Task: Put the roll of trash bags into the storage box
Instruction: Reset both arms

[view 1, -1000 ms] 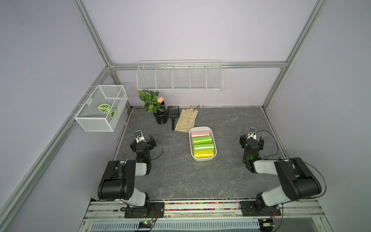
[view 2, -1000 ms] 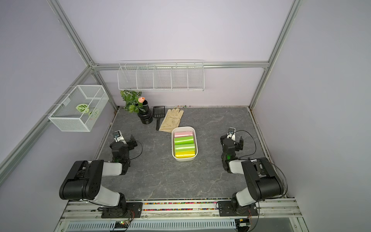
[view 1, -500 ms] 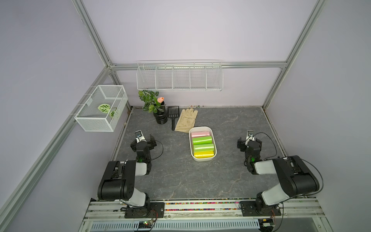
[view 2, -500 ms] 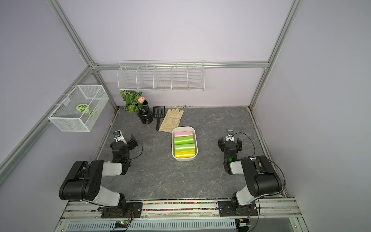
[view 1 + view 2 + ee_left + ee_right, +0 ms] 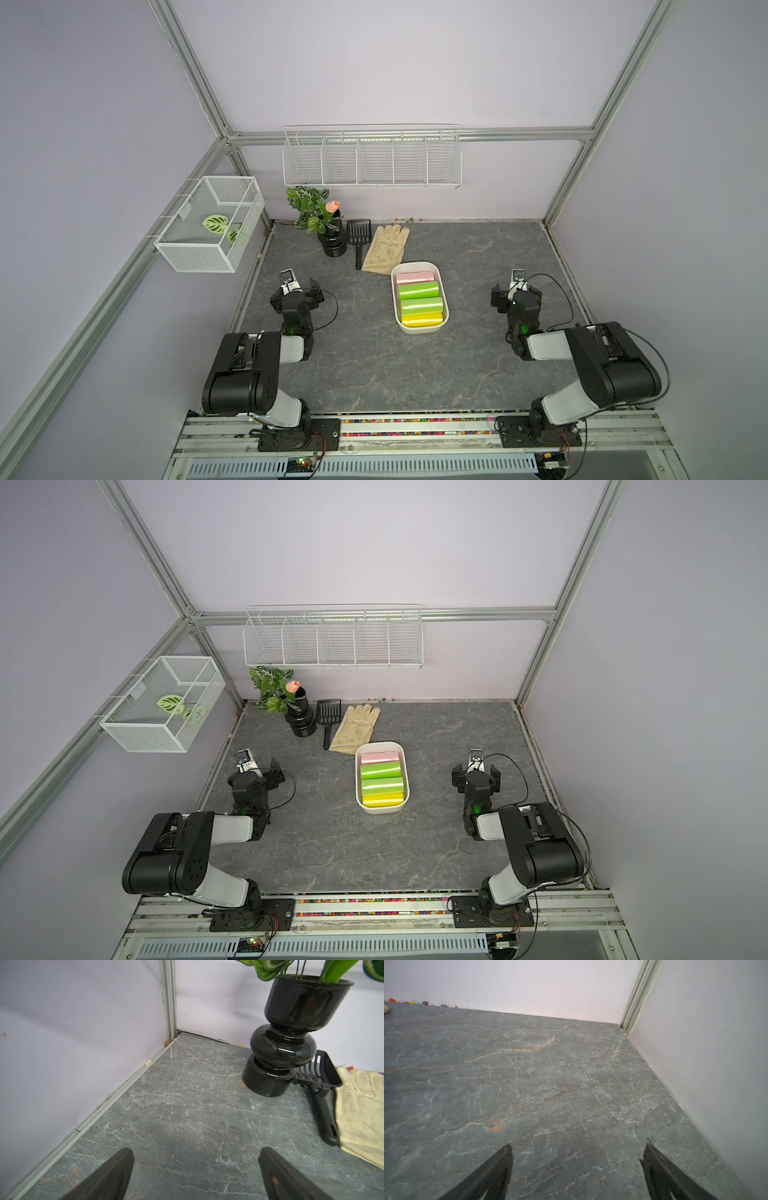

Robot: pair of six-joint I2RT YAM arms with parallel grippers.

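The white storage box (image 5: 394,300) (image 5: 357,780) stands mid-table in both top views. Several rolls of trash bags lie side by side in it: a pink roll (image 5: 415,277), two green rolls (image 5: 418,290) and a yellow roll (image 5: 422,319). My left gripper (image 5: 297,292) (image 5: 196,1153) rests left of the box, open over bare tabletop with nothing between its fingers. On the box's right, well apart from it, my right gripper (image 5: 516,293) (image 5: 577,1149) is likewise open and empty. Neither wrist view shows the box.
A black vase with a plant (image 5: 332,243) (image 5: 291,1043), a black scoop (image 5: 358,241) (image 5: 321,1109) and a cream glove (image 5: 386,249) (image 5: 363,1105) lie behind the box. A wire-mesh basket (image 5: 212,226) hangs at the left, a wire rack (image 5: 372,162) on the back wall.
The right arm has drawn its elbow slightly inward and its gripper has shifted a little toward the box. The left arm and the rolls have not moved.
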